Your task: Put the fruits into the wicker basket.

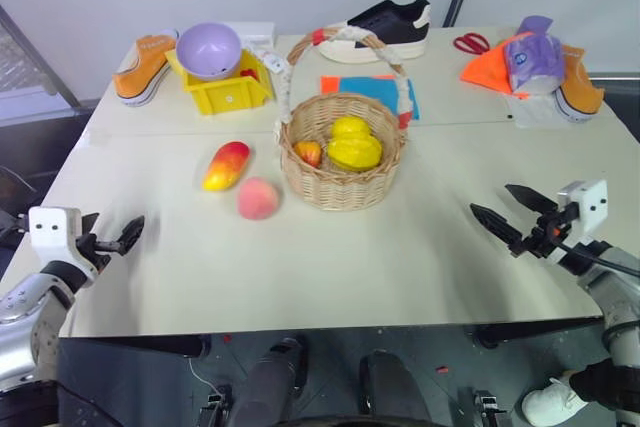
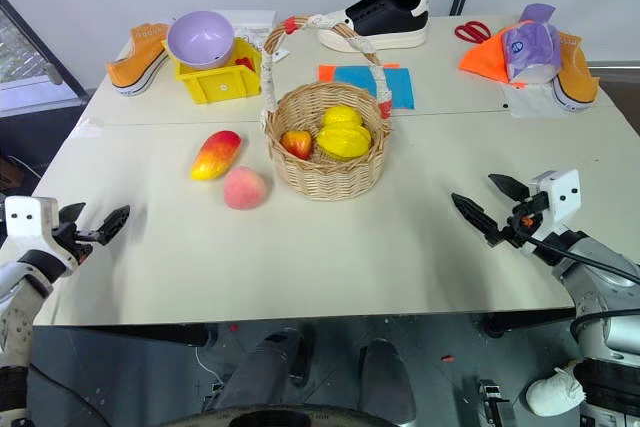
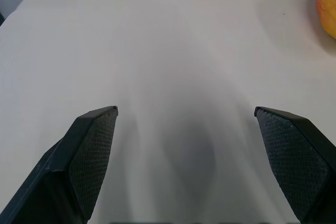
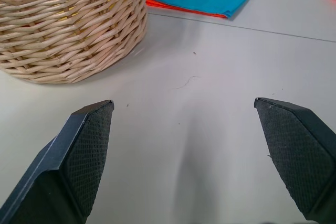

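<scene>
Over bare table (image 1: 400,247), both grippers' jaws wide apart, empty, touching nothing.

The mango (image 1: 226,165) and peach (image 1: 258,198) lie on the table (image 1: 400,247) just left of the wicker basket (image 1: 342,162).

A: What lies between the left end effector (image 1: 128,234) and the mango (image 1: 226,165)?
B: Bare bench (image 1: 330,267); the peach (image 1: 258,198) sits just beside the mango, on the wicker basket's side.
A: And ahead of the right end effector (image 2: 485,209)?
B: Open bench up to the wicker basket (image 2: 325,172), whose tall handle (image 2: 325,27) arches over the opening; lumpy yellow fruits (image 2: 343,135) already fill part of it.
</scene>
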